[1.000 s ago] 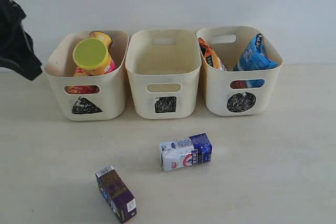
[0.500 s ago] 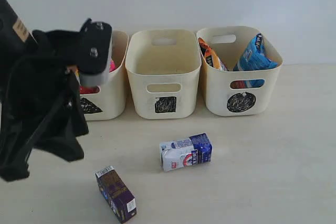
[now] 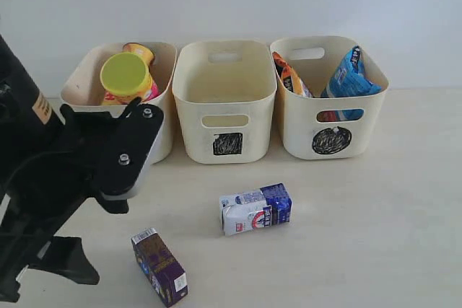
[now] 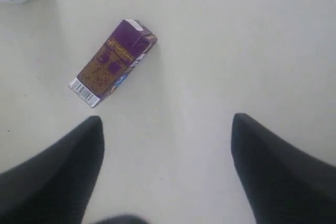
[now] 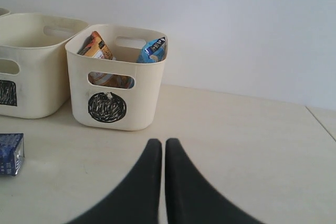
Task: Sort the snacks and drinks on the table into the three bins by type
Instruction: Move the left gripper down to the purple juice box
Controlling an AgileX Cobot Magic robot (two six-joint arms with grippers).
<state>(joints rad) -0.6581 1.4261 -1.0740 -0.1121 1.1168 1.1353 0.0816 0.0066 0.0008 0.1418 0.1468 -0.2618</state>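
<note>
1. Cream triangle bin (image 3: pixel 167 84): pink canister (image 3: pixel 126 75), yellow canister (image 3: pixel 141 52).
2. Circle bin (image 3: pixel 299 131): orange-brown bag (image 3: pixel 291 77), blue bag (image 3: pixel 350 73).
3. Worktop (image 3: pixel 361 236): purple carton (image 4: pixel 113 62), blue-white carton (image 3: pixel 255 208), lying flat.
4. Left end effector (image 4: pixel 167 120) spread wide; right end effector (image 5: pixel 160 142) closed.

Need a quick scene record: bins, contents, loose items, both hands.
left cream plastic bin: pink chip canister with lime-yellow lid, yellow chip canister
middle cream bin, square mark: nothing visible inside
right cream bin, circle mark: orange-brown crinkly bag, blue crinkly bag
beige table: blue and white drink carton, dark purple drink carton, both lying down, apart
left hand: open, empty, above table near purple carton
right hand: shut, empty
</note>
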